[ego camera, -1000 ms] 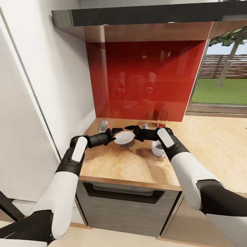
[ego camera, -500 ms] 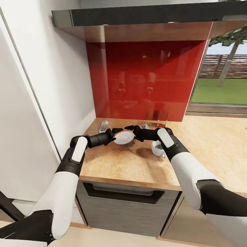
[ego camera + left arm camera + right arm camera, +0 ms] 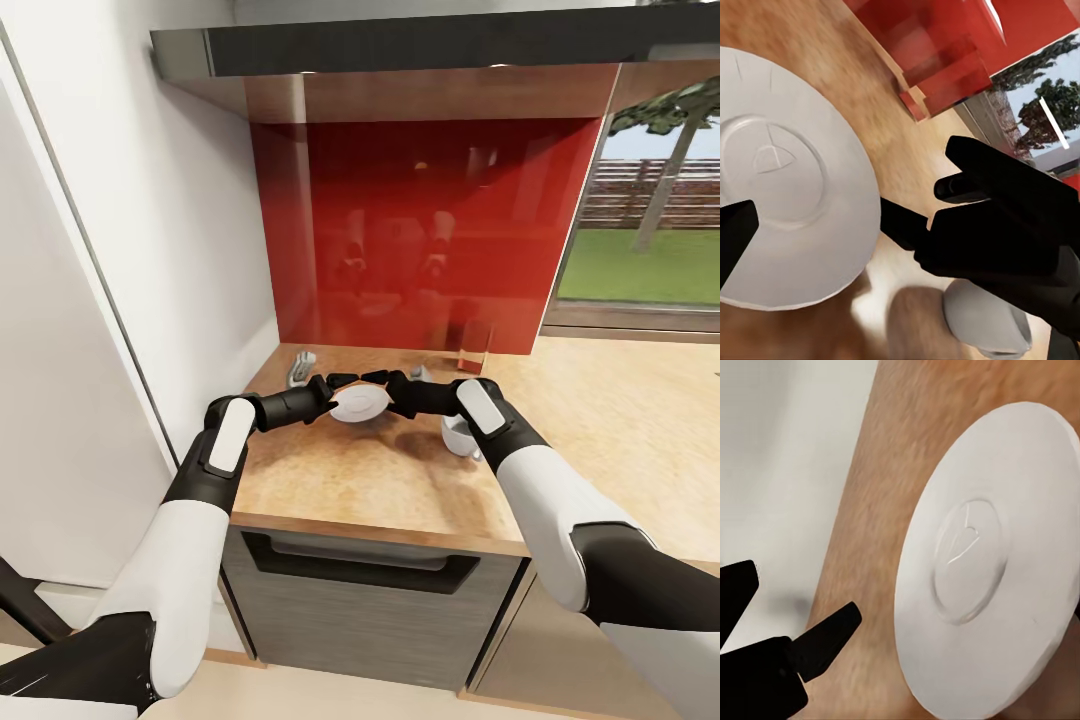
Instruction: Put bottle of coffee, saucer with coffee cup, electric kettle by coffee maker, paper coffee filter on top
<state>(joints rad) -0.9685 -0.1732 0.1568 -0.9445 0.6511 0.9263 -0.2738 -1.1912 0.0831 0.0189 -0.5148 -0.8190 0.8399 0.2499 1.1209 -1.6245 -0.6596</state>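
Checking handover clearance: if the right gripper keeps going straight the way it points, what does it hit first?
Probably the saucer. The right gripper points across the countertop toward the left gripper, and the saucer hangs tilted between them. Whether the right gripper already touches its rim is unclear.

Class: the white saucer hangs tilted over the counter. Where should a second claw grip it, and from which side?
Grip the saucer by its rim, a finger on each face, edge-on from its free right side, where the right claw stands open. It is a flat disc tilted clear of the counter; the left claw holds the opposite rim.
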